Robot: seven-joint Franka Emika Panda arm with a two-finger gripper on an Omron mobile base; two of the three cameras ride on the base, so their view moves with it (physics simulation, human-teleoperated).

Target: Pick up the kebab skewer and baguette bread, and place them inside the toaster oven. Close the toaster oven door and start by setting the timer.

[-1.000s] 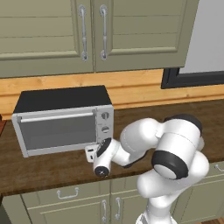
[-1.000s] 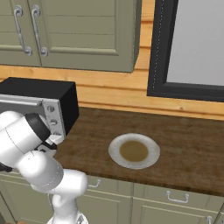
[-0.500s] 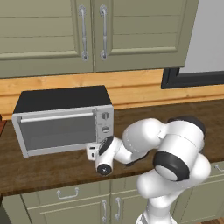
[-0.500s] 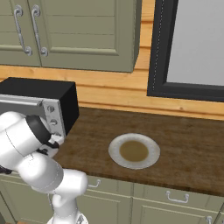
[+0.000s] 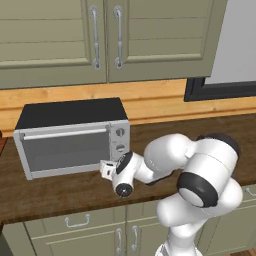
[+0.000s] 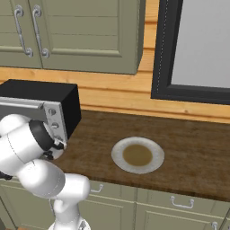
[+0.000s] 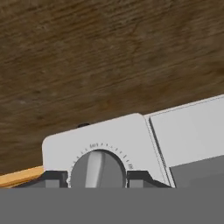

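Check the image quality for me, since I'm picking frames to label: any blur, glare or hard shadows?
Left base view: even, flat lighting, the silver-fronted toaster oven sharp, no glare on its grey glass door. Right base view: equally crisp, only a soft shadow round the round white plate with a brownish centre. Hand view: slightly soft close-up of a round grey knob.

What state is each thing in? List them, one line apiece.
toaster oven door: closed, upright.
bottom knob: clasped between the finger tips.
gripper: shut on the bottom knob at the toaster oven front.
plate: flat on the counter, nothing on it.
upper cabinet doors: closed.
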